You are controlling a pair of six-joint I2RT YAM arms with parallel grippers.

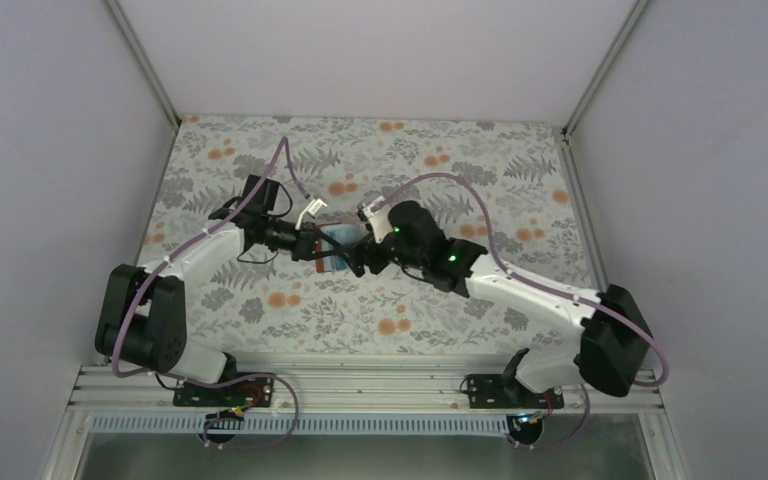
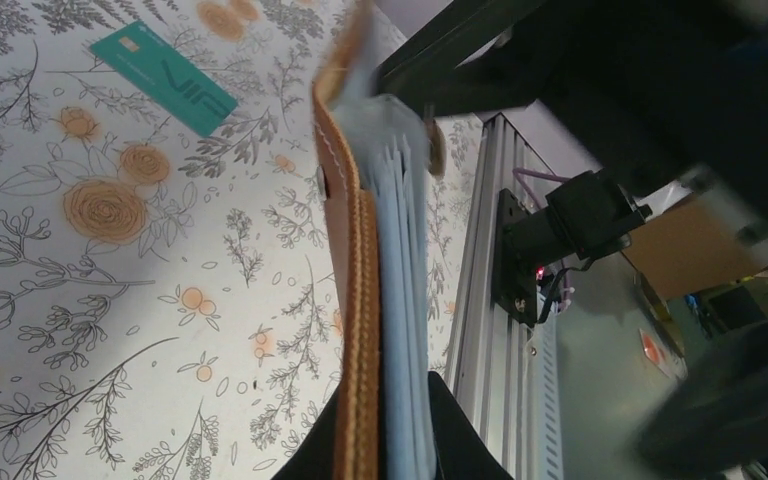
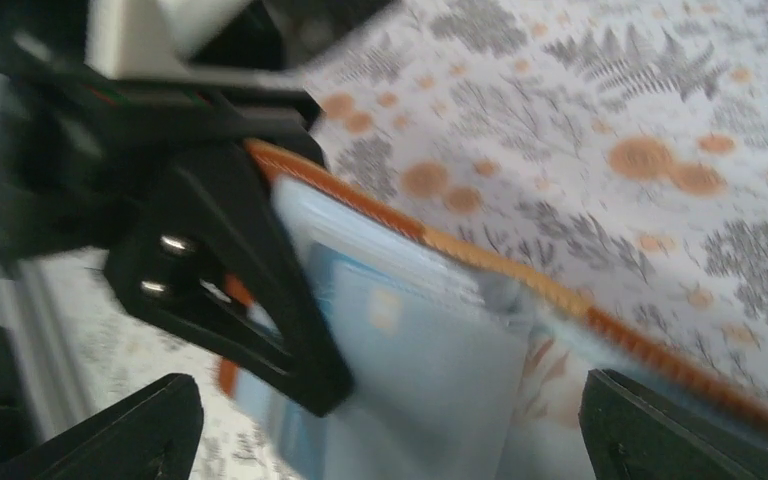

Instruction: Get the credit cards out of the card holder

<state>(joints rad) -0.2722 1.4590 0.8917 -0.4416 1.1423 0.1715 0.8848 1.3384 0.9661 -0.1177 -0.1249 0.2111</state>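
My left gripper (image 2: 385,445) is shut on the card holder (image 2: 360,250), a brown leather wallet with pale blue-grey pockets. It holds the wallet edge-on above the floral table. From above, the card holder (image 1: 332,243) hangs mid-table between both grippers. My right gripper (image 3: 390,400) is open, its fingers wide on either side of the card holder (image 3: 520,270) and not touching it. A blue card (image 3: 430,350) with a chip mark sits in the pocket facing the right wrist camera. A teal-green card (image 2: 165,78) lies flat on the table. The other credit cards are not visible.
The left gripper's black finger (image 3: 230,270) clamps the wallet's left end in the right wrist view. An aluminium rail (image 2: 500,300) runs along the table's near edge. White walls enclose the floral table (image 1: 460,160) on three sides.
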